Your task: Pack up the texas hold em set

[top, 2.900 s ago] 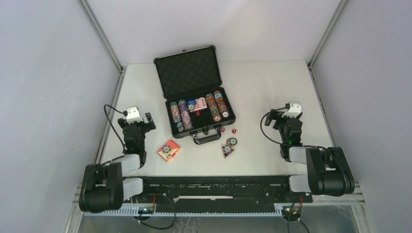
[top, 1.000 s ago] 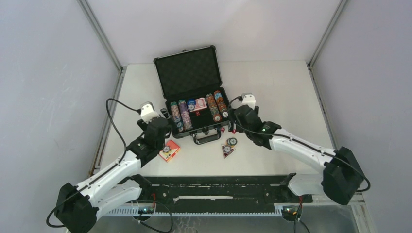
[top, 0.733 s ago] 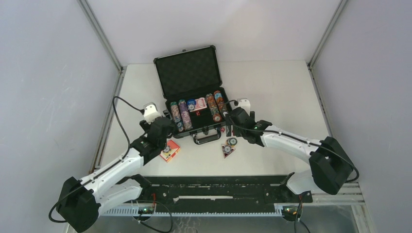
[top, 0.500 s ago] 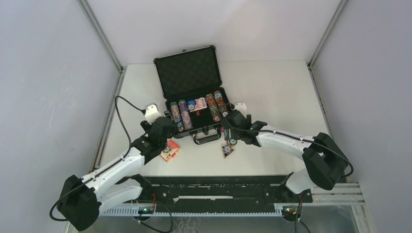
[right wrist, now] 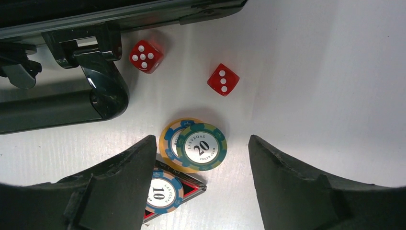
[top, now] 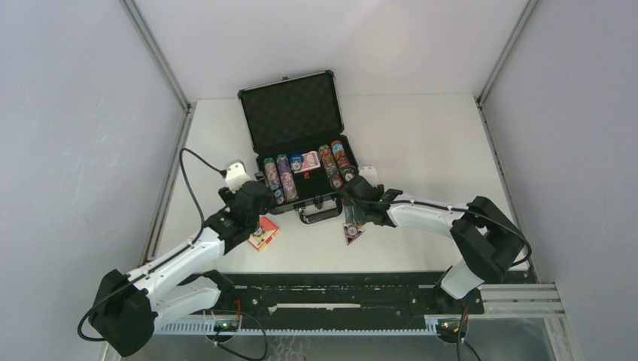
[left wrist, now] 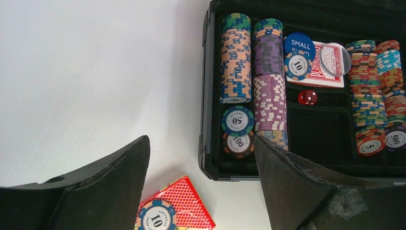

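While the right gripper (right wrist: 201, 139) gapes, the green chip (right wrist: 202, 147) lies between its fingers (right wrist: 119, 177)

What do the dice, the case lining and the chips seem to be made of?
The dice look like translucent red plastic, glossy: light glows through them, and the pips are white. The lining seems to be black foam, matte, with a dimpled surface. The chips may be clay composite or plastic, satin, with printed centre labels; the look leaves it open.

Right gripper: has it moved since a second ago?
Yes. The right gripper swung left, from the right corner of the case to over the loose chips near its handle.
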You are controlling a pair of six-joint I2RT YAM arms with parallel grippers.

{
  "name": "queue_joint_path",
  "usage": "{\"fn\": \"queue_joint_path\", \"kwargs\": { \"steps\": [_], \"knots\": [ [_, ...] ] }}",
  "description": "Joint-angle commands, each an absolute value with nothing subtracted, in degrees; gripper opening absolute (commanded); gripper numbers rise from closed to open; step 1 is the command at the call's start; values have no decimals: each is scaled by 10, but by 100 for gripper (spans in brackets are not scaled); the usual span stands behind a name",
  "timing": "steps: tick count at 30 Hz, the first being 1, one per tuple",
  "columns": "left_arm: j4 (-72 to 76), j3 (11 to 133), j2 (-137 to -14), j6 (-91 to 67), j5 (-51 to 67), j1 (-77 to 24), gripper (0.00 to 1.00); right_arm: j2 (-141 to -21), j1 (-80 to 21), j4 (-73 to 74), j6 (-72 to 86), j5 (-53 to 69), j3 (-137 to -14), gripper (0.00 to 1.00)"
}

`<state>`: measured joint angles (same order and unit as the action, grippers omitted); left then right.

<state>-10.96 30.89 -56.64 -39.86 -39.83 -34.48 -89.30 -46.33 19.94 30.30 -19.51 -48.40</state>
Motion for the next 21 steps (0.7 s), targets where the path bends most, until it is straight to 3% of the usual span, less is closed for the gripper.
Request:
{"fn": "queue_joint_path", "kwargs": {
  "steps": [1,6,21],
  "knots": [
    [-109,345,-565,-412,-401,-343,84,-897,-470,180,313,-191,-504,80],
    [-110,348,-572,-409,-397,-343,83,-906,-475,173,310,-189,-504,75],
    [-126,365,-597,-413,-390,-343,84,-920,-486,168,310,-197,-500,74]
  ]
}}
